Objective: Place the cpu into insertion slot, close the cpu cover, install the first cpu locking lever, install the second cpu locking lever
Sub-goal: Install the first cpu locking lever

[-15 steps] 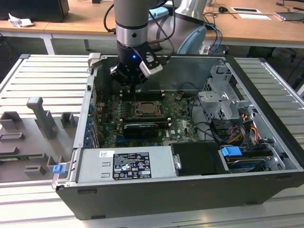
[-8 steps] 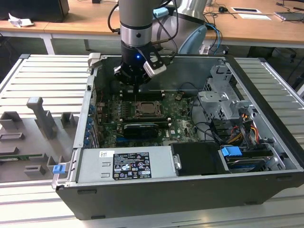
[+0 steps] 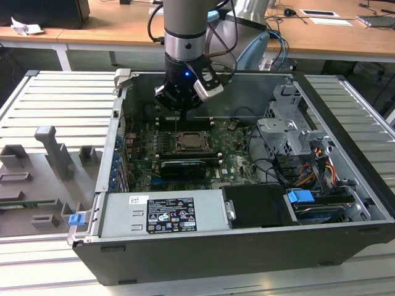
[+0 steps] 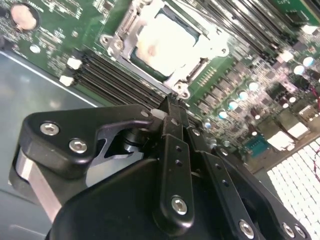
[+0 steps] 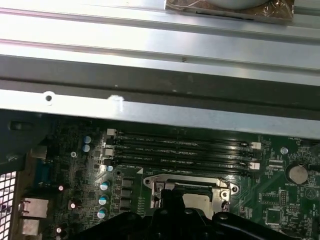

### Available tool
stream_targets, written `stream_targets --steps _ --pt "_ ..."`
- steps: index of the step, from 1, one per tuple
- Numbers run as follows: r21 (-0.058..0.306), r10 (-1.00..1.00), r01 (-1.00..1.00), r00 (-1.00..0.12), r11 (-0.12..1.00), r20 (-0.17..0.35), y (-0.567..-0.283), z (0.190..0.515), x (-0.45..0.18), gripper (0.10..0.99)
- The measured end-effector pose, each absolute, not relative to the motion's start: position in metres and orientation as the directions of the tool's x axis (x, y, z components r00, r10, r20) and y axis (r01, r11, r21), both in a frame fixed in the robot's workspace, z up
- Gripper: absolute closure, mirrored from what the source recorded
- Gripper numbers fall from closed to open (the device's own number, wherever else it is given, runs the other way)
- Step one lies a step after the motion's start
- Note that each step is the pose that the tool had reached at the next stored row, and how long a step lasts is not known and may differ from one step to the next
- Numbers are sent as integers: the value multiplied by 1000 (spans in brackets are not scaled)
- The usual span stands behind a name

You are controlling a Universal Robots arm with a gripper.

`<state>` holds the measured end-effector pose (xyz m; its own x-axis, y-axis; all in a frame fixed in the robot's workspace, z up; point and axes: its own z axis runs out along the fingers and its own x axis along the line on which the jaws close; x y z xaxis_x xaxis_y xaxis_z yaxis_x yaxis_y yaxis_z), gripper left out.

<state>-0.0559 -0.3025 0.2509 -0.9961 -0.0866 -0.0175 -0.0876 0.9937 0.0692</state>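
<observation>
inside an open computer case [image 3: 259, 253] on a ribbed metal bench [image 3: 55, 98], the arm's end effector [image 4: 170, 104] hangs fingers-down over the green board [image 3: 237, 157]. its two black fingers are pressed together with nothing seen between them, and the tips sit just beside one corner of the insertion slot [image 4: 198, 65], on the side of the long memory slots [image 5: 180, 150]. the cpu [image 4: 167, 42] lies seated in that slot, pale face up and flat to the board. the cpu cover [image 4: 216, 46] appears to lie down around it, framing the chip through its cut-out. by that reading the first two steps are done and the work stands at the locking levers, though whether either thin lever is latched is too fine to tell. lever work would call for a clenched, narrow tip set against a slim arm, pressed down and hooked sideways without scraping the board. the chip is square, so it has no long axis; its edges run parallel and square to the memory slots, which cross the exterior view from left to right.
</observation>
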Motion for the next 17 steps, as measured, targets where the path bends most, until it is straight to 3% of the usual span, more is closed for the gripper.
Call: stream_targets --steps 17 --pt "70 -83 -84 -996 994 -22 -312 251 -75 980"
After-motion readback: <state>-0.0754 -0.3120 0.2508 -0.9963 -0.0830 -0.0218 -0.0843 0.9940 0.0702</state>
